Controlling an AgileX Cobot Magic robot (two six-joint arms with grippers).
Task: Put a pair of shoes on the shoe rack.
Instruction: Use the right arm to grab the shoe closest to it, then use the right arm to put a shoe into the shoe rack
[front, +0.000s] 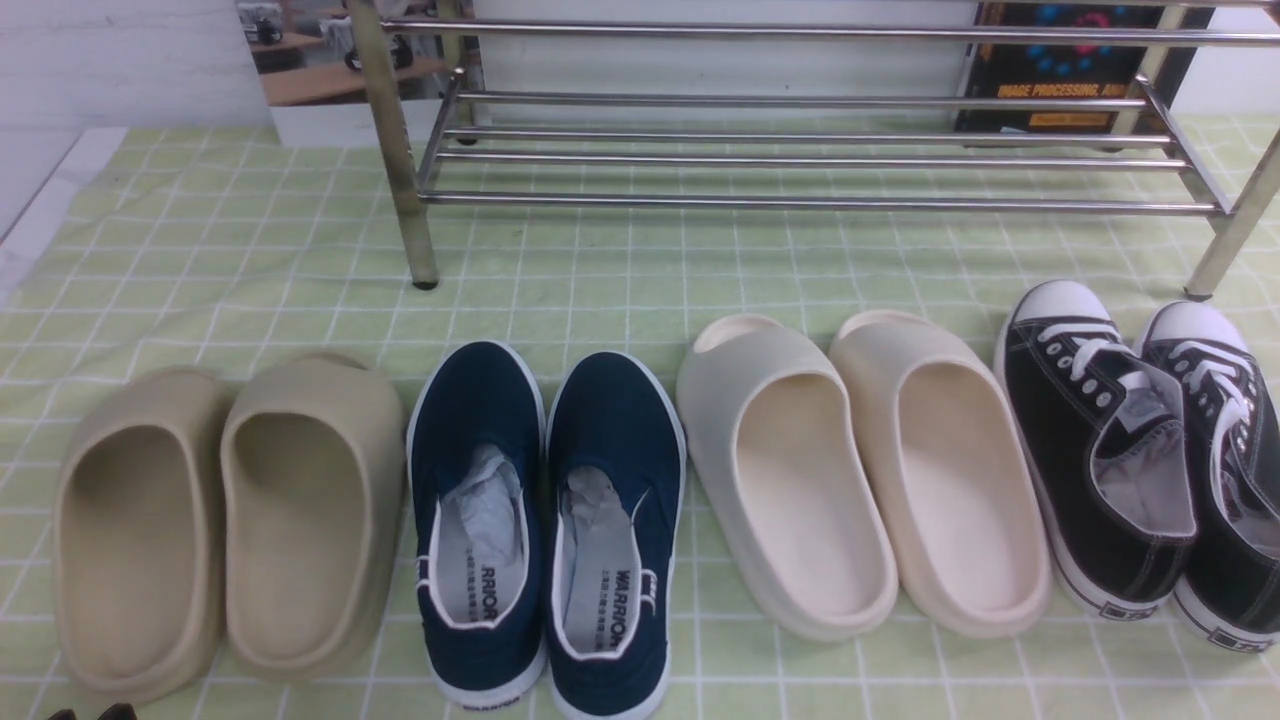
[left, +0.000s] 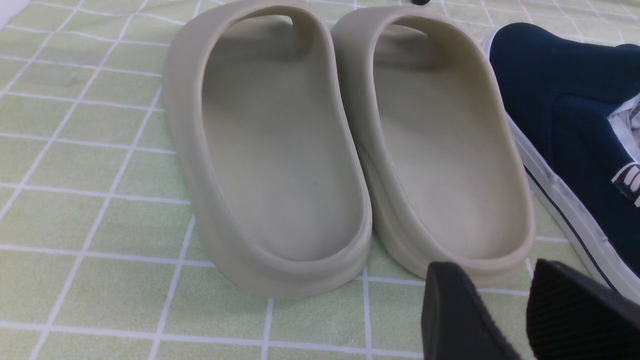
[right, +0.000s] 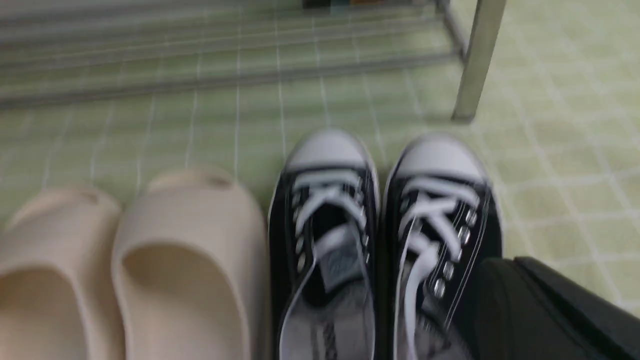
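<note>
Four pairs of footwear stand in a row on a pale green checked cloth (front: 250, 260), all with their toes toward the shoe rack (front: 800, 202). The rack spans the back of the front view, its chrome bars running across and its brass-coloured legs planted on the cloth.

From the robot's left, the row starts with tan foam slides (front: 300, 500). Next come navy slip-ons (front: 480, 410) with white trim and crumpled paper stuffed inside, then cream foam slides (front: 780, 460).

The black canvas sneakers (front: 1060, 420) are at the far right end. They sit side by side on the cloth, just in front of the rack's right front leg, with their white toe caps nearest it. The outer sneaker is cut off by the picture's edge.

The left gripper (left: 500, 305) hovers low just behind the heel of the tan slide that stands next to the slip-ons. Its two black fingers (left: 450, 310) are parted with nothing between them.

The right gripper (right: 540, 310) shows only as a blurred dark mass beside the outer sneaker. It is closed.
</note>
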